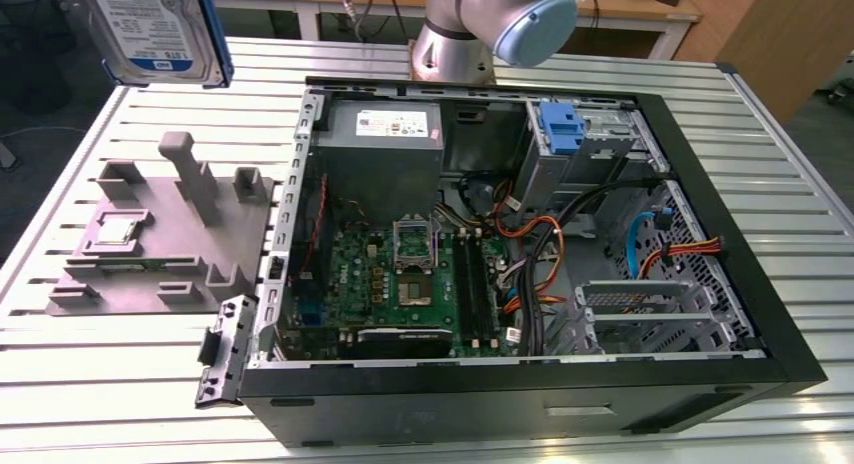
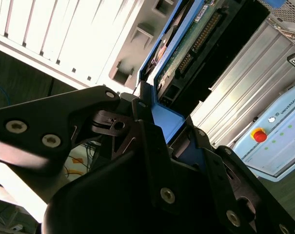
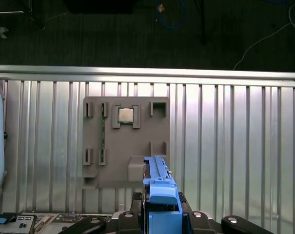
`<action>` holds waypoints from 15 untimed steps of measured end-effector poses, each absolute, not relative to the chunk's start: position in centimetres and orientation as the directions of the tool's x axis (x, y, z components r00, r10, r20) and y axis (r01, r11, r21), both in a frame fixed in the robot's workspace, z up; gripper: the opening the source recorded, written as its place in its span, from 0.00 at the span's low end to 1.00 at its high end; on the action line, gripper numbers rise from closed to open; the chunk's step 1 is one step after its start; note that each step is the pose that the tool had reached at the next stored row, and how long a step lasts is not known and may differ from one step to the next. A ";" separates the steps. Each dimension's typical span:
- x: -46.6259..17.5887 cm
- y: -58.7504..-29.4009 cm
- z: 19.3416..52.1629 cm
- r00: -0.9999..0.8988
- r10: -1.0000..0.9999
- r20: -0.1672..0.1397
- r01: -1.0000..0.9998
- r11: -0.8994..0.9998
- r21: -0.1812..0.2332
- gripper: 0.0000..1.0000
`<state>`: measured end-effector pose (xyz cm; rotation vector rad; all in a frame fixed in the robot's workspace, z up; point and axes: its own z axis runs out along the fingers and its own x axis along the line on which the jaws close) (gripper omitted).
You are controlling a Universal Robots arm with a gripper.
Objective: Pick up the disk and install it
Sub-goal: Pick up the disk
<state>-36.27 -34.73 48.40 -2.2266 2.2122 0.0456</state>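
Pressed together on the blue plastic at one end of the disk [image 1: 150,29], the gripper [image 2: 159,127] carries it clear of every surface. By size, the slatted metal bench [image 1: 107,384] comes first. The open computer case [image 1: 507,396] covers most of it toward the edge at the exterior view's right, and a grey fixture plate [image 1: 147,189] lies just beside the case, toward the bench's opposite edge. The disk hangs in the air above the bench's corner at the exterior view's upper left, label toward that camera; in the first wrist view it stands edge-on over the plate's border. Smallest is a processor chip [image 3: 125,115] seated in a pocket of the plate. The disk looks like a stiff, dense metal block, fairly heavy for its bulk, smooth-faced and sensitive to knocks, with a bare circuit board [image 2: 186,48] on its underside. The blue rails [image 3: 159,178] along its sides seem the sound place to grip, squarely across the width, though the plastic may flex.
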 end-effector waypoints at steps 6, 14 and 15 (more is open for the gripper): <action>-35.9 -34.7 48.4 0.006 -1.000 -0.022 -1.000 -0.007 0.019 0.36; -35.7 -34.7 48.4 0.006 -1.000 -0.022 -1.000 -0.007 0.019 0.36; -35.7 -34.7 48.4 0.006 -1.000 -0.022 -1.000 -0.007 0.019 0.36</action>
